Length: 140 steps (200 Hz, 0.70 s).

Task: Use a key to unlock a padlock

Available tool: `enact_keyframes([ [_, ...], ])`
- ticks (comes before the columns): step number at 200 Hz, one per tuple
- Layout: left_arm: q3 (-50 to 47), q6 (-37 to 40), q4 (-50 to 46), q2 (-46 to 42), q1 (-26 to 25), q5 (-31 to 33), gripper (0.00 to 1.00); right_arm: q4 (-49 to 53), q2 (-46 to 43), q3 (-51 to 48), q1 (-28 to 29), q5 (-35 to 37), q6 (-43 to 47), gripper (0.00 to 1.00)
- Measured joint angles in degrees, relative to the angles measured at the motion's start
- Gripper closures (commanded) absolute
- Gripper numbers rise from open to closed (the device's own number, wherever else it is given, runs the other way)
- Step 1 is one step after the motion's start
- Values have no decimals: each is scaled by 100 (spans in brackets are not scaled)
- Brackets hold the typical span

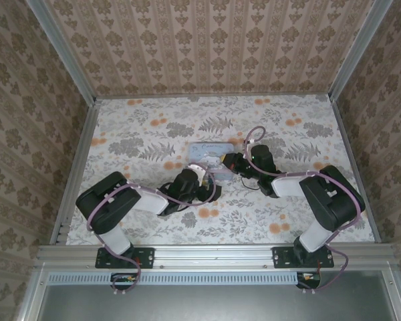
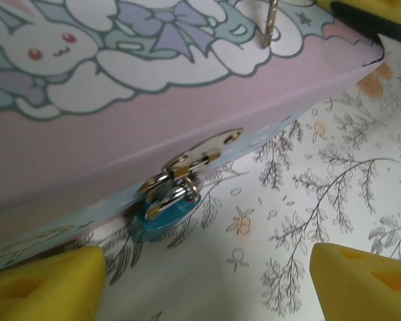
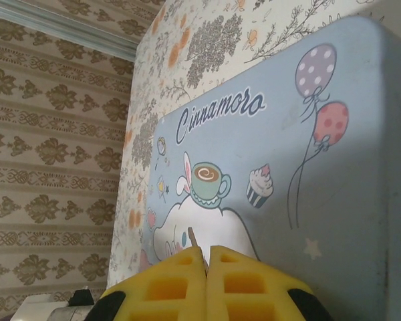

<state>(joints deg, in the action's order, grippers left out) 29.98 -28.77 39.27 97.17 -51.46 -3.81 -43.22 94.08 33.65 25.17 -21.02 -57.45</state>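
Padlock [image 2: 162,217] on hasp [image 2: 202,150] at box [image 2: 207,100] front

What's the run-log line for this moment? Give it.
left end effector: open, facing teal padlock hanging on hasp | right end effector: shut on key, over Cinnamoroll box lid | key not inserted

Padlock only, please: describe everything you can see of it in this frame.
The padlock is tiny, with a dark teal glossy body and a silvery shackle. The shackle runs through the metal hasp on the pastel box's front wall, so the lock hangs tilted, its body down near the floral table. The open left hand's yellow fingers flank it without touching. Its keyhole cannot be seen.
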Motion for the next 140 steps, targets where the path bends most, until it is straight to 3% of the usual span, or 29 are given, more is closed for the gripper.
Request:
enact_keyframes([
  [73, 39, -81, 1628, 824, 20, -7, 21, -39, 33, 2, -44, -7, 2, 100],
  [140, 98, -424, 2083, 1036, 94, -317, 21, -92, 55, 2, -66, -20, 2, 100],
])
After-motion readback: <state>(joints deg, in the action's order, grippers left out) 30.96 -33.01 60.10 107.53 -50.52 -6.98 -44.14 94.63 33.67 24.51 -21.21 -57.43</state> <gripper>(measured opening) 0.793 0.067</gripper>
